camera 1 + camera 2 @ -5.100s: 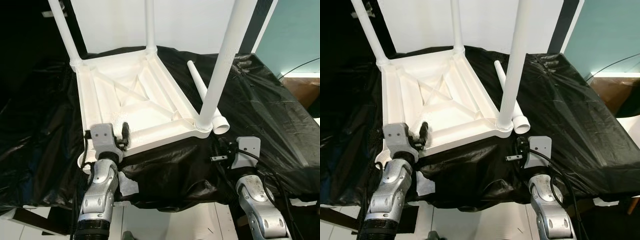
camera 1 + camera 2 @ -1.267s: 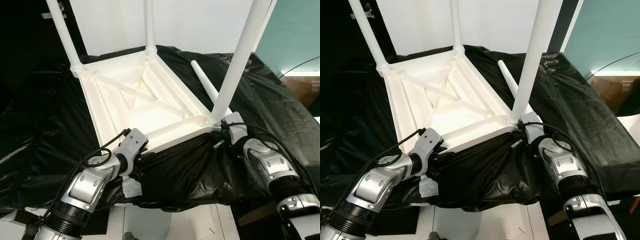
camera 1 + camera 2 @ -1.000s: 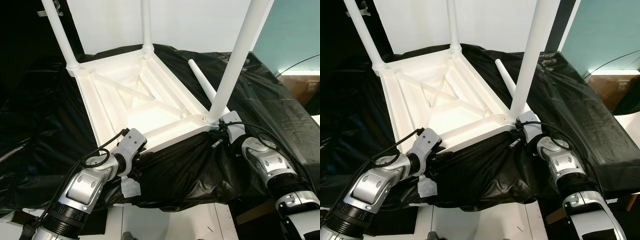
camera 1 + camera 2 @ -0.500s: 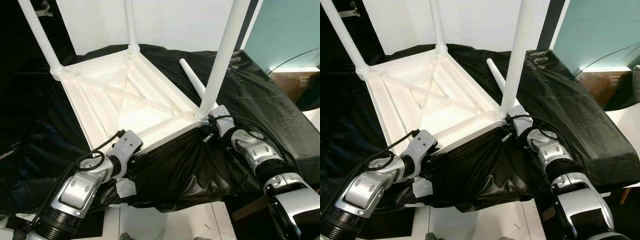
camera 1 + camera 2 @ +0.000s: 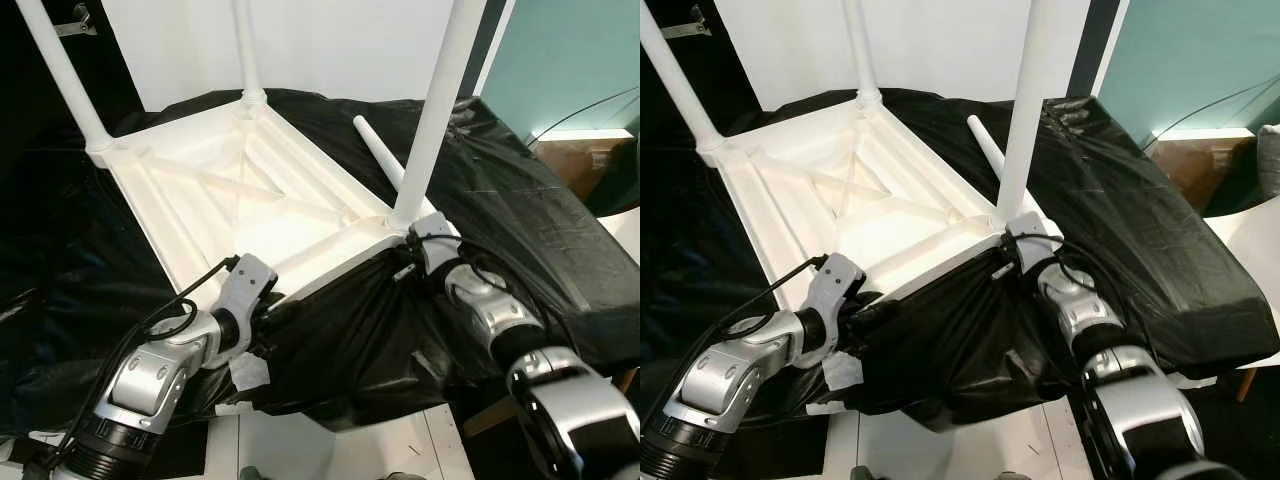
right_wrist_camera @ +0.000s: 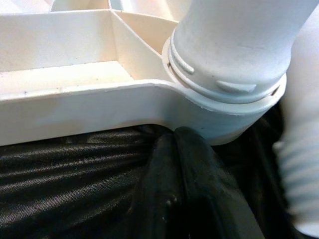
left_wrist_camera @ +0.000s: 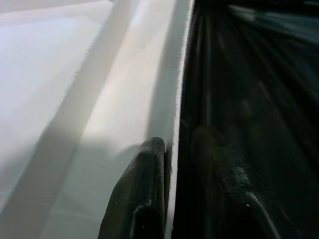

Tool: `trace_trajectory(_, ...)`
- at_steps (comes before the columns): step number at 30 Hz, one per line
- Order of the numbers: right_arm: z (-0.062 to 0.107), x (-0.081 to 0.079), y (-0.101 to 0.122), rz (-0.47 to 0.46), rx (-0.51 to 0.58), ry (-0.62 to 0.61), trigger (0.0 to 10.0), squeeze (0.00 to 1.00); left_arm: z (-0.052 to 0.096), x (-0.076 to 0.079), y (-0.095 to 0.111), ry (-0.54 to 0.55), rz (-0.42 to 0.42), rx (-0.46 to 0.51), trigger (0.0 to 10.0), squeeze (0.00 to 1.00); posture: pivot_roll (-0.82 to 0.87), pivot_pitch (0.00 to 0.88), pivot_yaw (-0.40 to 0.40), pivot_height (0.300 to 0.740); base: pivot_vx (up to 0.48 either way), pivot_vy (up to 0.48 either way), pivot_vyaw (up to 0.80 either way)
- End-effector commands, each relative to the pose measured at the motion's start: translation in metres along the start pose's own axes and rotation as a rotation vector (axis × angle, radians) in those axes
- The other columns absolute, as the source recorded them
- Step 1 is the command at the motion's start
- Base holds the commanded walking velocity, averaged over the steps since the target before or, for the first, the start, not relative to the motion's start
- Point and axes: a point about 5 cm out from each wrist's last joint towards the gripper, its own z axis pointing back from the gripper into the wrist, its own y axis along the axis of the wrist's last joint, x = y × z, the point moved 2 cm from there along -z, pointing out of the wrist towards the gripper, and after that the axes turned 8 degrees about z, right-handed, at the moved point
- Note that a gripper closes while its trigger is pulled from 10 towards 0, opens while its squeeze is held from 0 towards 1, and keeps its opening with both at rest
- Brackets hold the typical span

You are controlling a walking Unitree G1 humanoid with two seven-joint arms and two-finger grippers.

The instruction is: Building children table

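Note:
The white children's table top [image 5: 250,200] lies upside down on a black plastic sheet [image 5: 520,210]. Three white legs stand screwed into its corners, the nearest leg [image 5: 435,110] at the near right corner. A fourth loose leg [image 5: 373,152] lies on the sheet behind it. My left gripper [image 7: 174,142] is at the near left part of the rim, one finger [image 7: 144,184] inside on the white wall and the other outside, shut on the rim. Just below the near right leg socket [image 6: 229,89], my right gripper [image 6: 177,137] presses against the corner with its fingers together.
The black sheet bunches and hangs over the front edge [image 5: 350,350] between my arms. White floor [image 5: 330,455] lies below. A teal wall [image 5: 570,60] and a brown box [image 5: 565,160] with a cable are at the right.
Five seconds ago only the right gripper hung short of the table's front edge; now both are at it. Over the last second the view has shifted and my right arm has stayed at the near right corner.

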Motion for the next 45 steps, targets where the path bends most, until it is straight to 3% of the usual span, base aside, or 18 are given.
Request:
trace_trajectory(1,0.01,0.055,0.0,-0.01,-0.055,-0.281,10.0,0.0,-0.003,0.051,-0.038,-0.408,0.096,-0.166,0.0,0.0,-0.03,0.076,0.009,0.74,0.0,0.0,0.0)
trace_trajectory(12,0.007,0.061,0.01,0.036,-0.059,-0.294,10.0,0.0,0.0,0.051,-0.04,-0.402,0.13,-0.155,0.0,0.0,-0.01,0.083,0.006,0.74,0.0,0.0,0.0)
trace_trajectory(13,0.004,0.057,0.012,0.029,-0.046,-0.28,10.0,0.0,-0.005,0.047,-0.034,-0.372,0.119,-0.097,10.0,0.0,0.0,0.081,0.004,0.74,0.0,0.0,0.0)
trace_trajectory(14,0.004,0.057,0.012,0.029,-0.046,-0.28,10.0,0.0,-0.005,0.047,-0.034,-0.372,0.119,-0.097,10.0,0.0,0.0,0.081,0.004,0.74,0.0,0.0,0.0)
trace_trajectory(15,0.001,0.05,0.015,0.024,-0.028,-0.258,10.0,0.0,-0.007,0.042,-0.024,-0.351,0.132,-0.02,10.0,0.78,0.0,0.078,0.003,0.74,0.0,0.0,0.0)
trace_trajectory(16,-0.001,0.041,0.017,0.012,-0.011,-0.233,10.0,0.0,-0.006,0.039,-0.012,-0.362,0.16,0.054,10.0,1.0,-0.01,0.075,0.004,0.74,0.0,0.0,0.0)
trace_trajectory(22,-0.005,0.018,0.012,-0.026,0.011,-0.182,10.0,0.0,0.008,0.048,0.01,-0.49,0.132,0.164,10.0,1.0,-0.02,0.067,0.009,0.74,0.0,0.0,0.0)
trace_trajectory(23,-0.004,0.01,0.008,-0.043,0.012,-0.167,10.0,0.0,0.013,0.051,0.018,-0.531,0.109,0.206,10.0,0.55,-0.03,0.06,0.016,0.74,0.0,0.0,0.0)
trace_trajectory(25,-0.004,0.005,0.005,-0.054,0.012,-0.158,10.0,0.0,0.016,0.053,0.023,-0.555,0.096,0.235,10.0,0.55,-0.03,0.06,0.016,0.74,0.0,0.0,0.0)
trace_trajectory(26,-0.003,-0.001,0.001,-0.064,0.013,-0.145,10.0,0.0,0.019,0.053,0.03,-0.58,0.089,0.272,10.0,0.0,-0.04,0.057,0.02,0.74,0.0,0.0,0.0)
trace_trajectory(28,-0.003,-0.001,0.001,-0.064,0.013,-0.145,10.0,0.0,0.019,0.053,0.03,-0.58,0.089,0.272,10.0,0.0,-0.04,0.057,0.02,0.74,0.0,0.0,0.0)
trace_trajectory(32,0.0,-0.015,-0.009,-0.088,0.017,-0.13,10.0,0.0,0.027,0.051,0.053,-0.627,0.044,0.407,10.0,0.0,-0.06,0.046,0.037,0.74,0.0,0.0,0.0)
trace_trajectory(35,0.001,-0.016,-0.01,-0.091,0.016,-0.131,10.0,0.0,0.028,0.05,0.055,-0.623,0.03,0.422,10.0,0.0,-0.06,0.046,0.037,0.74,0.0,0.0,0.0)
trace_trajectory(37,0.001,-0.018,-0.009,-0.103,0.022,-0.135,10.0,0.0,0.027,0.039,0.06,-0.549,-0.019,0.435,10.0,0.0,-0.06,0.041,0.04,0.74,0.0,0.0,0.0)
trace_trajectory(40,0.001,-0.025,-0.004,-0.125,0.041,-0.135,10.0,0.0,0.023,0.009,0.048,-0.405,-0.117,0.299,10.0,0.0,-0.07,0.036,0.04,0.74,0.0,0.0,0.0)
trace_trajectory(41,0.001,-0.025,-0.004,-0.125,0.041,-0.135,10.0,0.0,0.023,0.009,0.048,-0.405,-0.117,0.299,10.0,0.0,-0.07,0.036,0.04,0.74,0.0,0.0,0.0)
trace_trajectory(43,0.0,-0.033,-0.001,-0.137,0.054,-0.124,10.0,0.0,0.031,-0.008,0.03,-0.401,-0.121,0.162,10.0,0.0,-0.07,0.034,0.041,0.74,0.0,0.0,0.0)
trace_trajectory(45,0.001,-0.038,0.0,-0.143,0.06,-0.117,10.0,0.0,0.034,-0.015,0.024,-0.39,-0.12,0.118,10.0,0.0,-0.07,0.035,0.043,0.74,0.0,0.0,0.0)
